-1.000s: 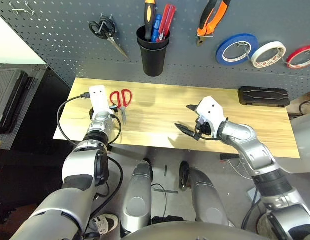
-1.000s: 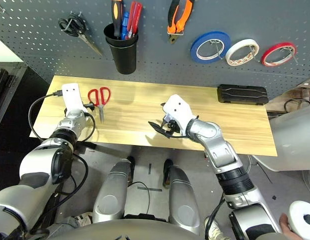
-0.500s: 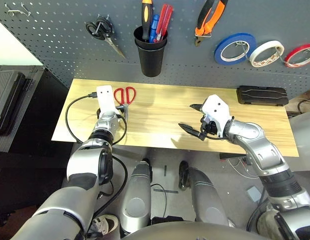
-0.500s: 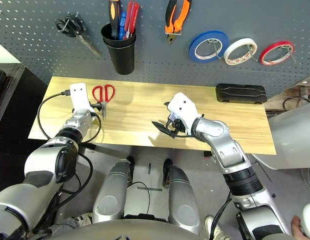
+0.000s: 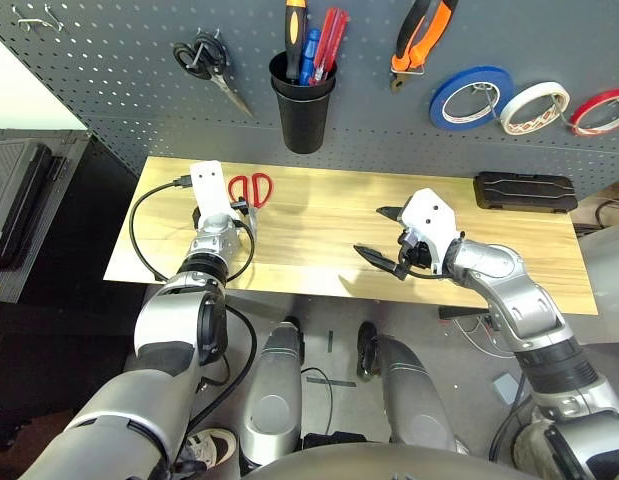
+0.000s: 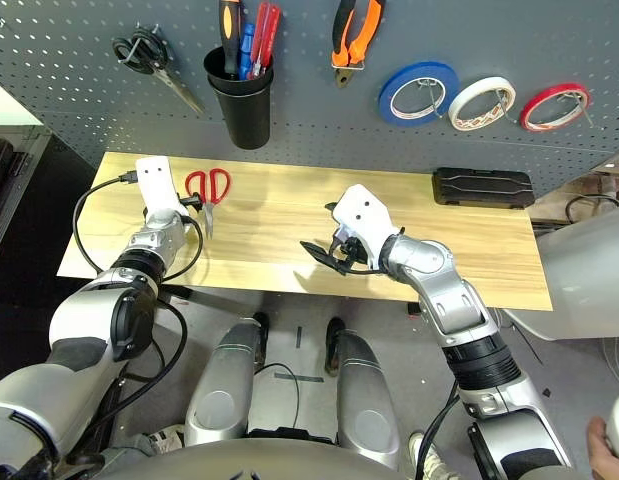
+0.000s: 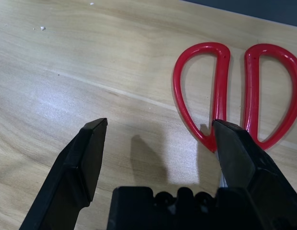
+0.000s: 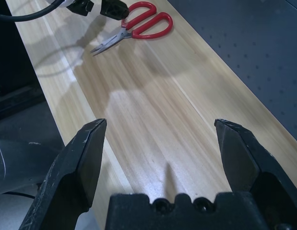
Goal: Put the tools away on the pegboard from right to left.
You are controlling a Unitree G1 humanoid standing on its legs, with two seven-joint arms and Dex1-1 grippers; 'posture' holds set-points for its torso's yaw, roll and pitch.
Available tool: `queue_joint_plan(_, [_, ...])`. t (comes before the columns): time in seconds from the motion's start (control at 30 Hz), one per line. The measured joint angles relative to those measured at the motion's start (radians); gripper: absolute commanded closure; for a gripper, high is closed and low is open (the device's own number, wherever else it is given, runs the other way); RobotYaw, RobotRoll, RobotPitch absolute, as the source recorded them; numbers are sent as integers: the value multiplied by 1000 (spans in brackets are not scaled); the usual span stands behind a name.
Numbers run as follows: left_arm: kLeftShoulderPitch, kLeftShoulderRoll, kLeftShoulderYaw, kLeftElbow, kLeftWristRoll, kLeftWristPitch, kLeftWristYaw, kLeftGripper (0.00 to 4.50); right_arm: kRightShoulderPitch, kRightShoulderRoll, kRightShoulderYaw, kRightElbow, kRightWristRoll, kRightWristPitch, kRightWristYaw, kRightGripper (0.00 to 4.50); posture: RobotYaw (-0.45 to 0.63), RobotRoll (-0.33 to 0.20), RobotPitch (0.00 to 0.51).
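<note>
While red scissors [image 7: 237,93] lie flat on the table [image 5: 319,235], left gripper [image 7: 160,139] sits w/ fingers apart beside the handles; right gripper [image 8: 162,139] spread wide, empty.

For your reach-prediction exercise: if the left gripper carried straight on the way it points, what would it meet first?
Probably the red-handled scissors: the open left gripper points at them, one finger already over a handle loop, though height above them is unclear.

Red-handled scissors [image 7: 237,93] — pale striped wood table [image 5: 319,240] — dark-grey dotted pegboard [image 5: 119,70].
</note>
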Motion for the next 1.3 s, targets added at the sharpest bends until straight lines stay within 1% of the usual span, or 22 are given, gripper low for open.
queue_joint_plan(0.33, [-1,1,-2,6,8,18,-3,23,-4,-16,-7,-14,0,6,-27,0,156,0,265])
queue_joint_plan(0.47, [0,-18,4,-6,3,-28,-4,23,-6,-16,-9,-12,1,-1,-32,0,175,0,273])
queue_joint_plan(0.57, [17,-38,11,-59,-10,-75,-7,23,-18,-5,-12,4,6,-32,-33,0,191,0,277])
queue_joint_plan(0.67, [77,-57,10,-180,-17,-94,-20,23,-26,-2,-17,40,13,-61,-33,0,220,0,284])
queue_joint_plan(0.73, [159,-83,7,-333,-28,-73,-25,23,-32,0,-21,74,13,-80,-30,0,240,0,289])
queue_joint_plan(0.8, [307,-124,-7,-604,-36,6,-24,23,-43,2,-23,113,13,-107,-27,0,248,0,291])
queue_joint_plan(0.87, [409,-151,-24,-805,-46,108,-19,23,-53,6,-25,149,13,-128,-23,0,265,0,294])
queue_joint_plan(1.03, [537,-166,-31,-1188,-50,330,8,23,-68,17,-25,208,13,-177,-8,0,288,0,300])
queue_joint_plan(1.13, [586,-176,-32,-1325,-49,430,20,23,-74,21,-25,236,12,-196,1,0,299,0,301])
queue_joint_plan(1.3, [621,-191,-38,-1438,-47,526,28,23,-88,25,-24,255,11,-221,10,0,308,0,300])
